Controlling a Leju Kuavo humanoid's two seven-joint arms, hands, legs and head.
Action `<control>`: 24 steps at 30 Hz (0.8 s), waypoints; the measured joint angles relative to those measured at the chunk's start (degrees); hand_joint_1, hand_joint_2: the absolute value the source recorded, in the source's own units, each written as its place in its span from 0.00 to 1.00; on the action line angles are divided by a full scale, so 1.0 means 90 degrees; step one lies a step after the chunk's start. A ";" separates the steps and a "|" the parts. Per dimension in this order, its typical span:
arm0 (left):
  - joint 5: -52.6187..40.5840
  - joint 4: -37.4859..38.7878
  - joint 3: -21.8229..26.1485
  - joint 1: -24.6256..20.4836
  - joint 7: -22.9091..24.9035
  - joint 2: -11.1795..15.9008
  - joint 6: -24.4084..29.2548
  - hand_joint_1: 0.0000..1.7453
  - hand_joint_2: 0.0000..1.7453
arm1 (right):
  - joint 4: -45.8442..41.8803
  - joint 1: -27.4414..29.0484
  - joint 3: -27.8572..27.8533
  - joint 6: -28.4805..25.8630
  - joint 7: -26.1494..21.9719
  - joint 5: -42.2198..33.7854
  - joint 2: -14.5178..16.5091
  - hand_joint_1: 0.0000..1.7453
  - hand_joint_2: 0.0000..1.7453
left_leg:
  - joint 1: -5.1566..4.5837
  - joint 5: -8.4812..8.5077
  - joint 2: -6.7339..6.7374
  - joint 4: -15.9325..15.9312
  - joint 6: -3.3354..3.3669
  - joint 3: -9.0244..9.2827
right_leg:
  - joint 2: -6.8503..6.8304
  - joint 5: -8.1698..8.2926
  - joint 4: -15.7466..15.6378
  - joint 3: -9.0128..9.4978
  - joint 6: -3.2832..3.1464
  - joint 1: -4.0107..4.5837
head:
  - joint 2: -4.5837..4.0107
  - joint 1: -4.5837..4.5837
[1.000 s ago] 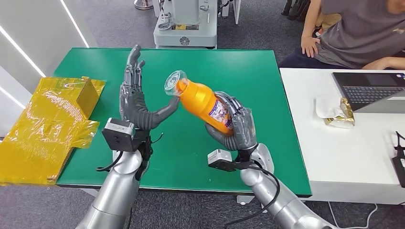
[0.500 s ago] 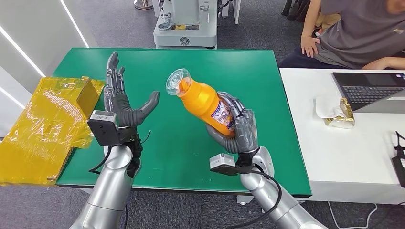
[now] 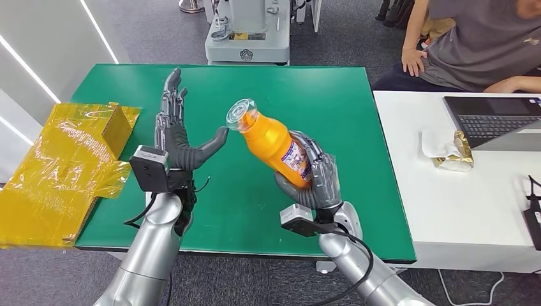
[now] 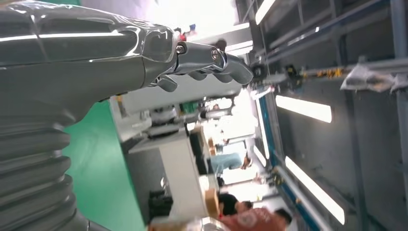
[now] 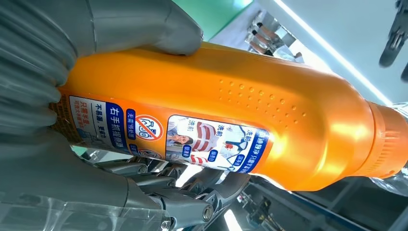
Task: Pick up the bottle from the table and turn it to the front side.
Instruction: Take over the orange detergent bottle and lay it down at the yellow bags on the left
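Note:
An orange bottle [image 3: 274,143] with a clear cap [image 3: 238,115] and a blue-and-white label is held tilted above the green table [image 3: 344,102], cap pointing up and to the left. My right hand [image 3: 317,177] grips its lower body. The right wrist view shows the bottle [image 5: 240,115] close up, label facing the camera, thumb [image 5: 144,24] over it. My left hand [image 3: 175,137] stands upright and open just left of the cap, fingers spread, thumb reaching toward the bottle with a small gap. The left hand's fingers [image 4: 211,62] hold nothing in the left wrist view.
Yellow plastic wrapping [image 3: 57,172] with a box lies over the table's left edge. A white table [image 3: 472,210] on the right carries a laptop [image 3: 494,118] and a wrapped packet [image 3: 450,150]. A person [image 3: 472,44] sits behind it. A grey machine base [image 3: 249,38] stands beyond the green table.
My left hand drew away to the left from the bottle's cap, then came partway back toward it. The right hand moved the bottle slightly rightward and more upright.

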 joint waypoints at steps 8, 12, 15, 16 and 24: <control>0.0161 0.0187 -0.0364 -0.0081 0.0457 0.0008 -0.1688 0.00 1.00 | 0.0189 -0.0246 0.0084 0.0000 -0.0001 0.0070 0.0051 1.00 1.00 | -0.0001 0.0000 0.0000 0.0001 0.0000 0.0000 | 0.0000 0.0001 0.0000 0.0000 0.0000 -0.0001 | 0.0000 0.0000; 0.0225 0.0506 -0.0476 -0.0202 0.0514 -0.0004 -0.2040 0.00 1.00 | 0.0192 -0.0361 0.0084 0.0000 -0.0001 0.0208 0.0130 1.00 1.00 | 0.0000 0.0000 0.0001 0.0001 0.0000 0.0001 | 0.0001 0.0001 0.0000 0.0000 0.0000 0.0000 | 0.0000 0.0000; 0.0222 0.0772 -0.0488 -0.0259 0.0551 -0.0032 -0.2056 0.00 1.00 | 0.0191 -0.0462 0.0084 0.0000 -0.0001 0.0245 0.0226 1.00 1.00 | 0.0000 0.0000 0.0002 0.0001 0.0000 0.0001 | 0.0004 0.0001 0.0001 -0.0001 0.0000 0.0000 | 0.0000 -0.0001; 0.0223 0.0853 -0.0489 -0.0282 0.0552 -0.0042 -0.2054 0.00 1.00 | 0.0191 -0.0495 0.0084 0.0000 -0.0001 0.0244 0.0260 1.00 1.00 | 0.0001 0.0000 0.0003 0.0001 0.0000 0.0001 | 0.0005 0.0001 0.0001 -0.0001 0.0000 0.0000 | 0.0000 -0.0001; 0.0291 0.1209 -0.0488 -0.0439 0.0550 -0.0080 -0.1943 0.00 1.00 | 0.0273 -0.0599 0.0125 0.0000 -0.0001 0.0006 0.0489 1.00 1.00 | 0.0000 0.0001 0.0002 0.0000 -0.0001 0.0000 | 0.0004 0.0001 0.0002 -0.0001 0.0000 0.0000 | 0.0000 0.0000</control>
